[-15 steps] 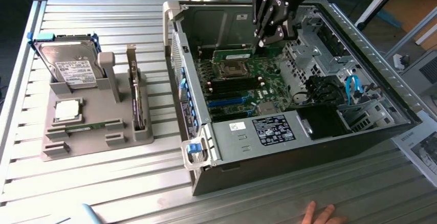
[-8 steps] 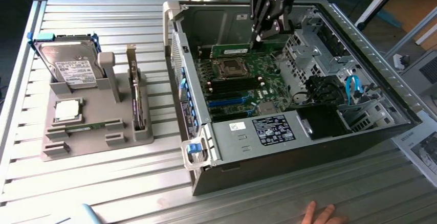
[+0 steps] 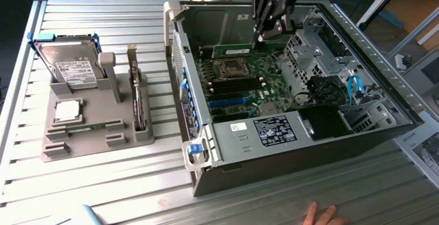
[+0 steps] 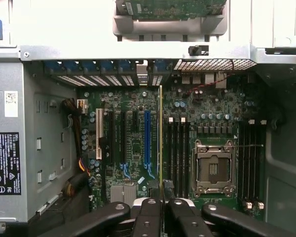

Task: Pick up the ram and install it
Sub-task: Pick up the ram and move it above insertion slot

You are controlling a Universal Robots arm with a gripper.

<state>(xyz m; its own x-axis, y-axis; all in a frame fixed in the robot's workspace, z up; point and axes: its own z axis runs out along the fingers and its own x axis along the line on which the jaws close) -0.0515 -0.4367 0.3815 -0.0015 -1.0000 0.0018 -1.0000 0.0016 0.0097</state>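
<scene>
Table: We are working on a ribbed metal table (image 3: 96, 184).
Holder: At the exterior view's left, a grey fixture tray (image 3: 113, 104) carries a hard drive (image 3: 69, 63), a silver-topped processor chip (image 3: 69, 110) and an expansion card (image 3: 137, 99) standing on edge.
Case: To its right an open computer case (image 3: 288, 166) lies on its side, with the motherboard (image 3: 268, 83) facing up.
Ram: We see the ram (image 3: 237, 50) inside the case, lifted clear above the board near the empty processor socket (image 3: 232, 67). In the wrist view it shows edge-on (image 4: 160, 138), between the blue expansion slot (image 4: 147, 143) and the black memory slots (image 4: 177, 158).
Claw: The gripper (image 3: 264, 39) is pinching the ram, one finger on each flat face, near the middle of the stick.
Handling: We judge the stick light and stiff but fragile. Its chips and contact edge should not be squeezed or scraped, and the thin faces could slip or twist in a loose pinch.
Hold: The flat faces near the upper edge look safest to us, away from the contacts.
Room: Space is tight, with case walls around, slots packed side by side, and a drive cage and blue cable (image 3: 353, 89) further right.
Person: Fingers of a hand (image 3: 322, 216) rest on the table's near edge, well apart from the arm.
</scene>
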